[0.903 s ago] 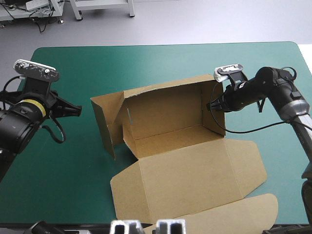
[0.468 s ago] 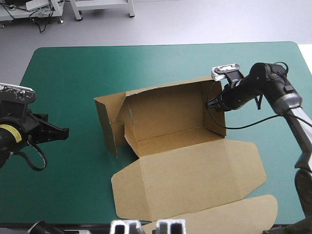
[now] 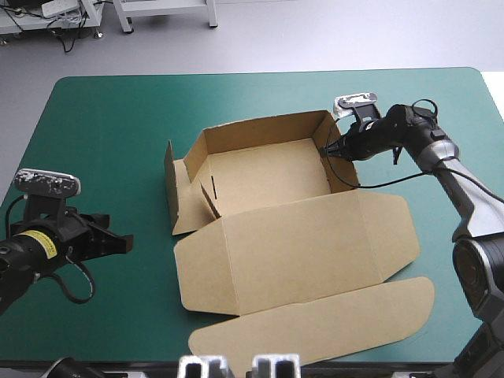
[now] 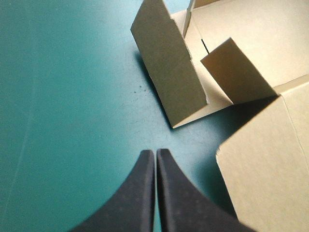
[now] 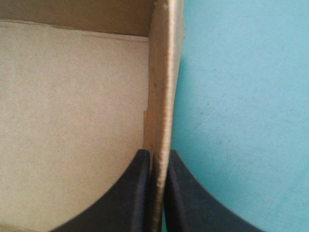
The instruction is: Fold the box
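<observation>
– Moved since just before: the left arm has dropped back toward the table's near left corner. The right arm has carried its end of the brown cardboard box [image 3: 268, 177] a little toward the far edge, so the tray's floor shows more fully.

– Where does the box sit now?

– Around the middle of the teal-green table cover [image 3: 110, 126], as an open tray with its walls up. Its broad flat lid [image 3: 299, 244] lies toward the near edge and ends in a long rounded flap [image 3: 315, 327].

– And the right gripper [image 3: 327, 150]?

– Its two black fin-shaped fingers [image 5: 140, 193] are nearly closed, pinching the tray's right end wall. One is inside the tray, the other outside over the cover.

– The left gripper [image 3: 124, 244]?

– Its fingers are pressed together into one point with nothing between them, over bare cover, apart from the box. Ahead of it, the wrist view shows the tall left end flap [image 4: 169, 72] standing upright. A smaller slanted tab [image 4: 236, 72] stands just beyond it, at the tray's left end.
</observation>
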Controlling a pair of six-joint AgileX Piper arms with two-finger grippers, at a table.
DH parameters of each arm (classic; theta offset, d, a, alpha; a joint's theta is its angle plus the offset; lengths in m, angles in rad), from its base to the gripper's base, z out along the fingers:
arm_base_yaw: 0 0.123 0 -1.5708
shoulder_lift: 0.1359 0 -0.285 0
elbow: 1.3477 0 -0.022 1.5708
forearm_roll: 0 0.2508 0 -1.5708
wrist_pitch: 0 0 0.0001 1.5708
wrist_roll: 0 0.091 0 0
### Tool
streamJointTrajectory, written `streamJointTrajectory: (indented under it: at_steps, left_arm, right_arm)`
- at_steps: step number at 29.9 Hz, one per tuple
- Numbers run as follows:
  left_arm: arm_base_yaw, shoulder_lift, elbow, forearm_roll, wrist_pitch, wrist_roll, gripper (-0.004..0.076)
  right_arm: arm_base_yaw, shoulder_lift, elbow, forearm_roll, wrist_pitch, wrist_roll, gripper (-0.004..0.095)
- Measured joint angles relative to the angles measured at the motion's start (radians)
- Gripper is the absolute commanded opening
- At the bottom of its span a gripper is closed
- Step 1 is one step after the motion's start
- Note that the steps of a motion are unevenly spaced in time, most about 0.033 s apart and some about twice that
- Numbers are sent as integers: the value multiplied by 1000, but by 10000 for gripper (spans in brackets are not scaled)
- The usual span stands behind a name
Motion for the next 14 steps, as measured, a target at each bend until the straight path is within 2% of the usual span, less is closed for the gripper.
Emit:
streamJointTrajectory:
  at_steps: [3,5,10,14]
  left_arm:
    - [0,33,24,20,-46,0,-3]
    - [0,68,30,35,-77,-1,-3]
    - [37,196,32,53,-217,-3,-3]
    - [148,299,27,-7,-310,19,-3]
  right_arm:
    - [1,14,4,-21,-26,-6,327]
    - [1,16,4,-34,-20,-9,388]
    - [1,20,-4,-50,19,-14,403]
    - [1,8,-53,-58,78,-14,403]
